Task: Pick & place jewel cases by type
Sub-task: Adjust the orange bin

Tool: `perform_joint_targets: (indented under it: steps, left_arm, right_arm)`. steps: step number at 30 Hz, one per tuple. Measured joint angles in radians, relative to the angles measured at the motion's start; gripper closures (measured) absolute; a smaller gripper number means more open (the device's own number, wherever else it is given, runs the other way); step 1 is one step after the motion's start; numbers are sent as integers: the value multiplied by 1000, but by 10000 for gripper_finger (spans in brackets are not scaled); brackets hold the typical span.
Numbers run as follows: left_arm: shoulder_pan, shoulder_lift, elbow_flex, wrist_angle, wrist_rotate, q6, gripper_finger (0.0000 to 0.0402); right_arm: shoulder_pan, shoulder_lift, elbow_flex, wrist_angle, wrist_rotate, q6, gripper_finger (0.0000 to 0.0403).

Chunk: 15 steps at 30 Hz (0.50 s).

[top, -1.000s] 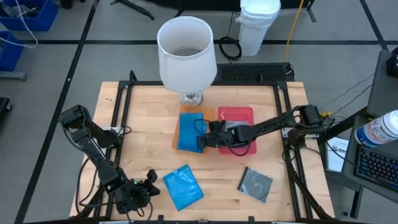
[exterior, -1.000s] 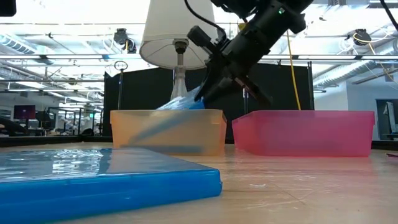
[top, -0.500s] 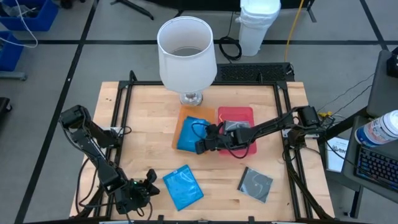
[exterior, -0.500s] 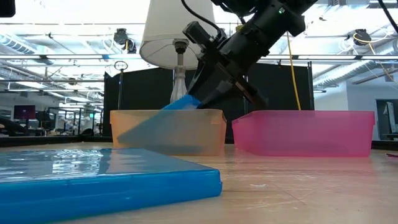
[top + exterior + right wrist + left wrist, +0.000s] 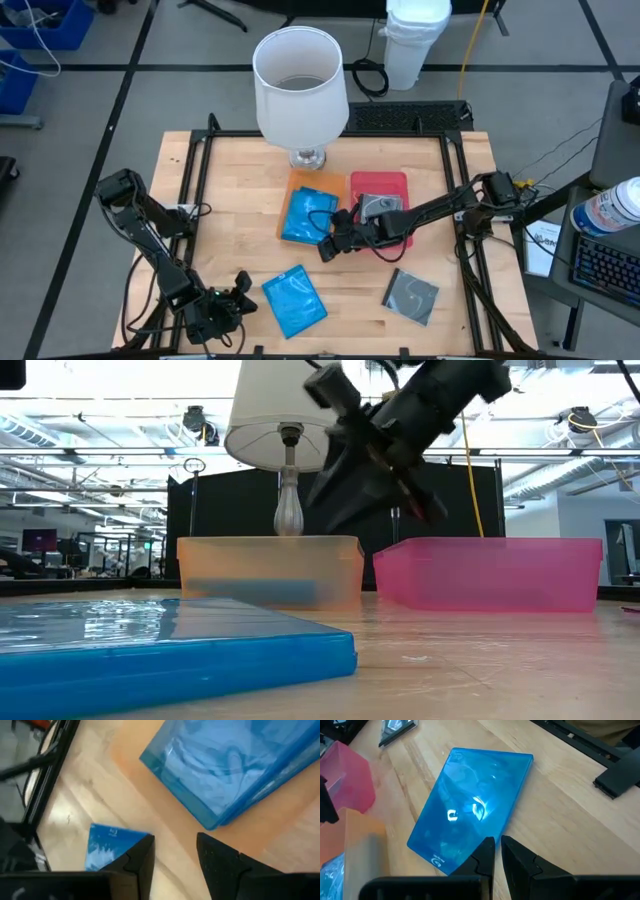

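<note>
left gripper (image 5: 238, 293) parked at the near-left corner, fingers nearly together, empty | blue jewel case (image 5: 295, 300) flat on the table just beside it; grey jewel case (image 5: 411, 296) near-right — thin, stiff, slick, likely brittle; best pinched at an edge | right gripper (image 5: 327, 246) jaws parted, empty, at the orange tray's (image 5: 331, 183) near edge; blue cases lie inside | red tray (image 5: 385, 181) alongside

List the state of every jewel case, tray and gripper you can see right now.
Blue cases in orange tray: lying inside, released.
Blue case on table: flat, untouched.
Grey case: flat on table.
Orange tray: holds two cases.
Red tray: holds a case.
Right gripper: fingers open, empty.
Left gripper: fingers shut, idle.
</note>
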Motion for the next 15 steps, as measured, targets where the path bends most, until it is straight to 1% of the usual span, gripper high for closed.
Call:
perform_joint_targets:
  steps: [3,6,8,10,11,14,15]
  left_arm:
    - [0,0,0,5,1,0,360]
    - [0,0,0,21,0,16,360]
    - [3,0,0,42,-2,45,360]
    - [7,0,0,69,-3,73,360]
    - [10,0,0,77,-4,84,360]
    - [24,0,0,97,-9,104,360]
    - [30,0,0,103,-10,107,360]
  right_arm:
    - [28,-45,-2,-6,14,-102,286]
    - [73,-102,1,57,94,-215,321]
    - [106,-132,14,119,131,-341,354]
    - [148,-153,28,170,152,-505,387]
    - [174,-156,30,200,170,-592,395]
    - [250,-151,26,242,204,-783,391]
    - [276,-147,22,253,231,-836,391]
